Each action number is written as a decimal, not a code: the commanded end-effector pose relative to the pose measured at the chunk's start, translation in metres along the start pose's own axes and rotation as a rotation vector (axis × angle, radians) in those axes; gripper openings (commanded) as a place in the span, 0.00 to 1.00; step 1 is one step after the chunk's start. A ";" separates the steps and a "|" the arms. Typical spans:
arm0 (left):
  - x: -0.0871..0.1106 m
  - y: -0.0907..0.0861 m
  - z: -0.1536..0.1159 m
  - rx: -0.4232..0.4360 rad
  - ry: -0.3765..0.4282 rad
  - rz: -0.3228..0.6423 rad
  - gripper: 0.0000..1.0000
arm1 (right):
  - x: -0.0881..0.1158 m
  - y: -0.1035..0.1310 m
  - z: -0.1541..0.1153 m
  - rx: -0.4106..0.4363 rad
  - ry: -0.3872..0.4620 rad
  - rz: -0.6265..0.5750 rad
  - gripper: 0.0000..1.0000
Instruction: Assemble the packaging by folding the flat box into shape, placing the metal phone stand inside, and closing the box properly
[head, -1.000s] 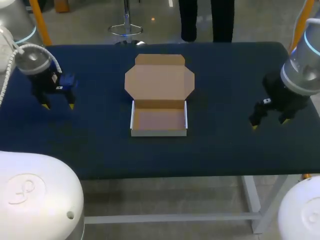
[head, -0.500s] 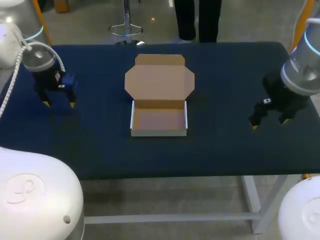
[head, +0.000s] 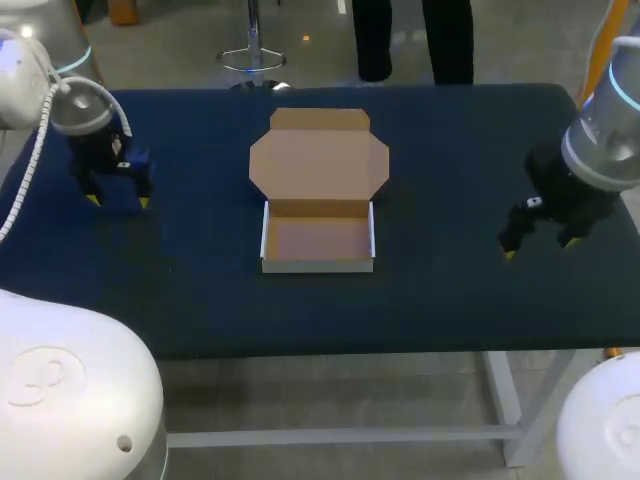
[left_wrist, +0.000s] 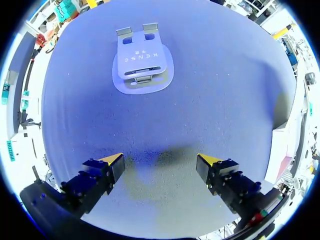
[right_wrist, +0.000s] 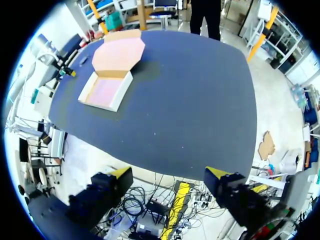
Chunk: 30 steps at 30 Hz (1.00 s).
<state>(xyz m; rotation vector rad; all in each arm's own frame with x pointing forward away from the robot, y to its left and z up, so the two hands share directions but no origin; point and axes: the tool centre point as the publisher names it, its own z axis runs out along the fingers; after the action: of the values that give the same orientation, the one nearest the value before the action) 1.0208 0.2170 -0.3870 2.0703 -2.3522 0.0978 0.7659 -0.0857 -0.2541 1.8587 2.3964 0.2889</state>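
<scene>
Yellow-tipped left hand (head: 118, 201) hangs over the table (head: 450, 300) well left of the box (head: 318, 235), fingers spread, nothing between them. Left wrist view: the metal phone stand (left_wrist: 142, 60) lies on the table ahead of that hand, apart from it. In the head view the stand can't be made out, so its spot is a judgement: left of the box, over by the left hand.

Stand lies flat on its oval base. Long axis runs straight away from the left hand, and the two small lips at its far end point away from the hand.

Cardboard box sits mid-table, already folded into an open tray. Tray's long axis runs left-right. The lid (head: 318, 165) is laid back flat on the far side of the tray, tuck flap at the farthest end. Tray holds nothing.

Right hand (head: 540, 246) hangs well right of the box, near the table's edge, fingers apart, grasping nothing.

Step judged: folding is done, picking up the stand comes next, and closing is not yet begun. Next move calls for the left hand to go forward over the stand, close across its narrow width, then carry it right to the tray and set it in lengthwise.
</scene>
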 end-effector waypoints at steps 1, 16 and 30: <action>-0.004 -0.011 0.005 -0.024 0.005 0.001 1.00 | 0.000 0.000 -0.002 0.005 -0.002 0.000 1.00; -0.015 -0.029 0.014 -0.026 0.007 0.001 1.00 | 0.000 0.000 -0.002 0.005 -0.002 0.000 1.00; -0.021 -0.047 0.016 -0.022 0.011 -0.009 1.00 | 0.000 0.000 -0.002 0.005 -0.002 0.000 1.00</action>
<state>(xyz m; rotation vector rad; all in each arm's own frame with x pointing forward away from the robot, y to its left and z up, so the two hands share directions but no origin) 1.0634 0.2312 -0.3999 2.0707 -2.3343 0.0995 0.7658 -0.0857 -0.2544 1.8586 2.3963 0.2899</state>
